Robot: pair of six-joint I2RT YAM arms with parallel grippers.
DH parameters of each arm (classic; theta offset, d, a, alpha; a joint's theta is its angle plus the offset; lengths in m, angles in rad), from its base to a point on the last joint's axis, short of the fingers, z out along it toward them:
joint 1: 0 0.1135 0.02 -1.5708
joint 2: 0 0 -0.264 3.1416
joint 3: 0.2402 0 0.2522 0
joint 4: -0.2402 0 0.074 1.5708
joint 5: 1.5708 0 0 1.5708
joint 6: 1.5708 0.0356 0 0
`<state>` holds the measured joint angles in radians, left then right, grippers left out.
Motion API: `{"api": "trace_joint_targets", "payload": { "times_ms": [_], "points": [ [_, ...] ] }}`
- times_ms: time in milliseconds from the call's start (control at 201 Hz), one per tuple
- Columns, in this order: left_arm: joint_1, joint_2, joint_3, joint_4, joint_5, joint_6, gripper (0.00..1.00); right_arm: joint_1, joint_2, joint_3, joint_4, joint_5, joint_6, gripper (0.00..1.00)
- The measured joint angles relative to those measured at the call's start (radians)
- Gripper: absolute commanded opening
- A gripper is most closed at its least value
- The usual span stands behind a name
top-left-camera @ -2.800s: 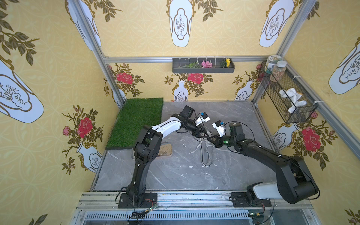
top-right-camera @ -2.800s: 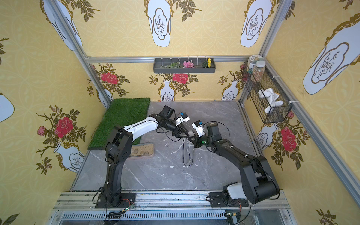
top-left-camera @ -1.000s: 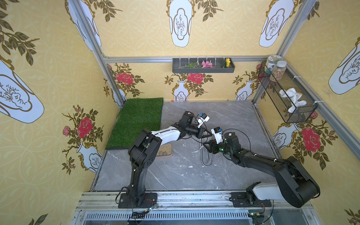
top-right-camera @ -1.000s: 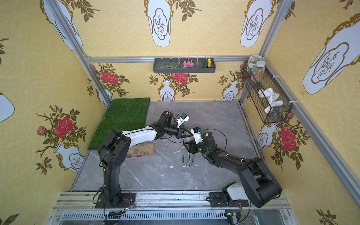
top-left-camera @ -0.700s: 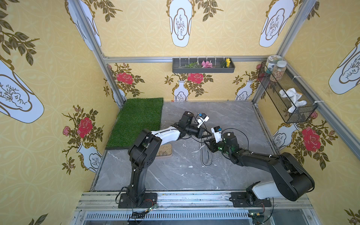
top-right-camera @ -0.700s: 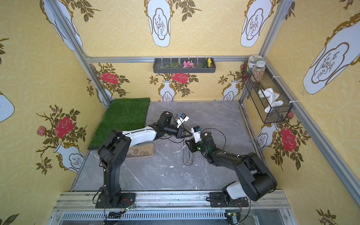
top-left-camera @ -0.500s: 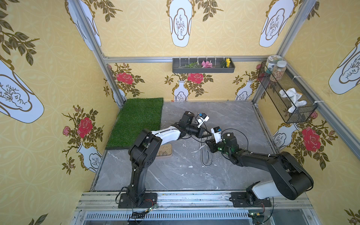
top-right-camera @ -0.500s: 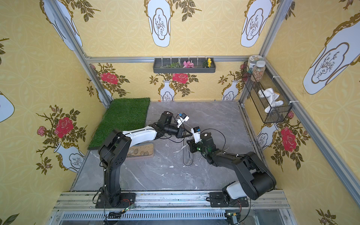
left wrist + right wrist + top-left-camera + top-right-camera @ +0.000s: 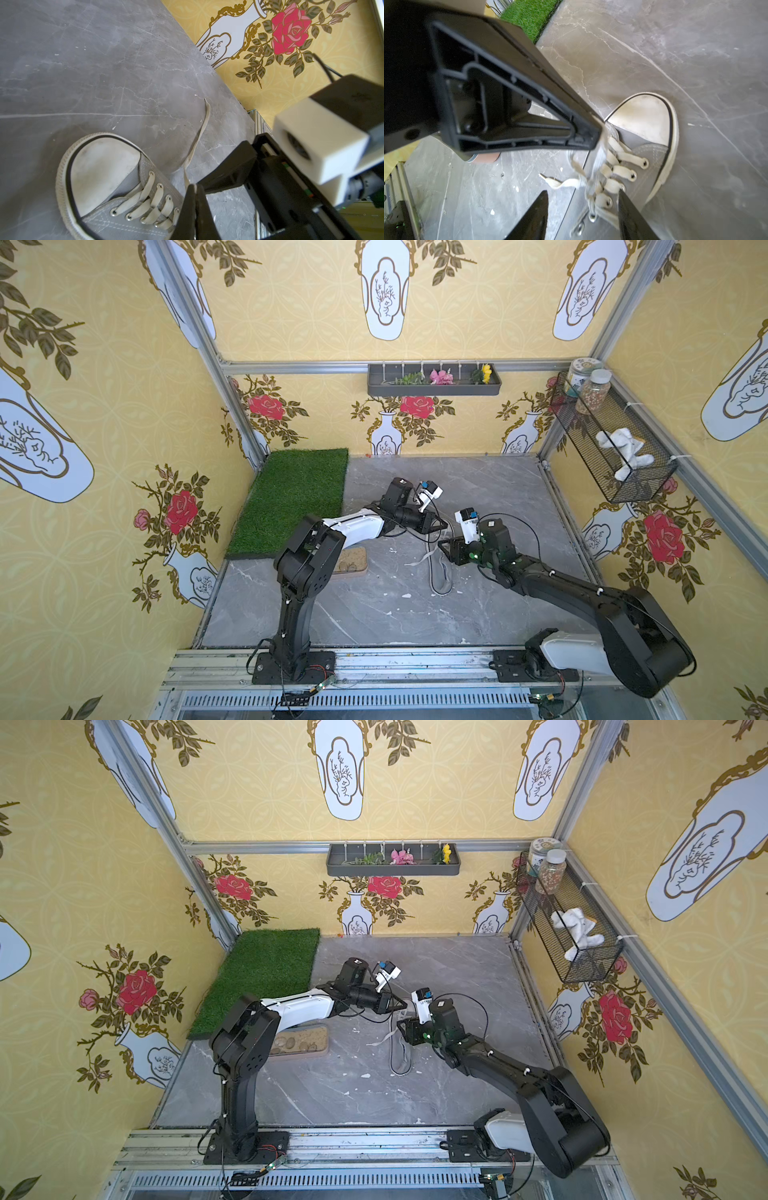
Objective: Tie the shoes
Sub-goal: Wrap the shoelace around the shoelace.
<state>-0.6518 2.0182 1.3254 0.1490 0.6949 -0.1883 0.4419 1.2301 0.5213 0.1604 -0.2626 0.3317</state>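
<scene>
Right arm (image 9: pixel 557 589) dropped toward sneaker (image 9: pixel 440 578), right jaws released astride laces (image 9: pixel 618 169), left jaws clenched on lace (image 9: pixel 199 137)

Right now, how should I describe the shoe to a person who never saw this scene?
Find the grey marble floor enclosed by yellow flowered walls; near its middle lies the sneaker. Its nearest neighbour is a tan tray of pebbles near the grass mat; the sneaker alone is grey canvas with a white toe cap and pale flat laces.
</scene>
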Motion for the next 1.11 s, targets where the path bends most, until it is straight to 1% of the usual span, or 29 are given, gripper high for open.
{"api": "trace_joint_targets", "payload": {
  "times_ms": [139, 299, 383, 513, 622, 762, 976, 1105],
  "points": [
    [0.000, 0.000, 0.000, 0.008, -0.012, -0.003, 0.00, -0.051, -0.108, 0.023, -0.223, 0.054, 0.061, 0.58],
    [0.000, 0.000, 0.000, 0.014, -0.018, -0.007, 0.00, -0.192, -0.170, 0.045, -0.452, 0.137, 0.160, 0.59],
    [0.000, 0.000, -0.002, 0.016, -0.021, -0.007, 0.00, -0.296, -0.162, 0.065, -0.528, 0.197, 0.197, 0.59],
    [0.000, 0.000, -0.009, 0.017, -0.023, -0.006, 0.00, -0.472, -0.120, 0.079, -0.585, 0.267, 0.219, 0.58],
    [0.000, -0.003, -0.013, 0.019, -0.026, -0.005, 0.00, -0.559, -0.076, 0.096, -0.610, 0.267, 0.220, 0.57],
    [0.000, -0.008, -0.013, 0.021, -0.025, -0.003, 0.00, -0.610, -0.003, 0.117, -0.611, 0.267, 0.214, 0.54],
    [0.000, -0.008, -0.013, 0.023, -0.021, -0.003, 0.00, -0.612, 0.100, 0.153, -0.610, 0.232, 0.198, 0.50],
    [0.000, -0.008, -0.013, 0.023, -0.018, -0.003, 0.00, -0.607, 0.146, 0.166, -0.605, 0.209, 0.188, 0.43]
  ]
}}
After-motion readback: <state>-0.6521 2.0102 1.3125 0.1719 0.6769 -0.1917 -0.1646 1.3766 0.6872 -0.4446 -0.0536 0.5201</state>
